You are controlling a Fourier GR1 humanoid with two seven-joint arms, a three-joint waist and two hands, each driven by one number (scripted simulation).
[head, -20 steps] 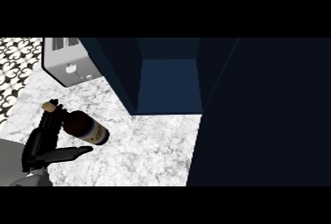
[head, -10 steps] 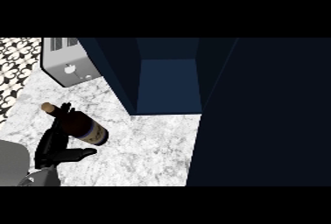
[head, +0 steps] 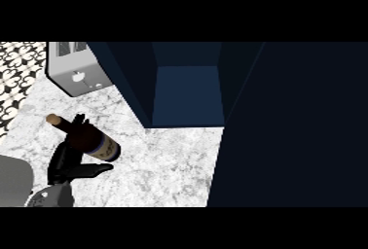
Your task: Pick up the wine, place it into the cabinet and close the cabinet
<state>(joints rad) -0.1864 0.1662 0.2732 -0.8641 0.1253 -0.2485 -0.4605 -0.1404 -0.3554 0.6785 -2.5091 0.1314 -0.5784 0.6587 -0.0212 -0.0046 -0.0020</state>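
A dark wine bottle (head: 92,142) with a tan cork end and a pale label band stands upright on the marble counter (head: 165,165), its neck pointing to the upper left of the view. My left hand (head: 66,164) is open beside the bottle, fingers along its body and thumb sticking out to the right under it. The dark blue cabinet (head: 187,95) stands open to the upper right of the bottle, with its interior showing. Its big dark door (head: 295,126) fills the right side of the view. My right hand does not show.
A silver toaster (head: 75,73) stands at the back left, close to the cabinet's left wall. A black-and-white patterned surface (head: 14,68) borders the counter at the far left. A grey part of my arm (head: 14,180) sits at the lower left.
The left hand has shifted slightly to the right, and the bottle has not moved. The cabinet has not moved.
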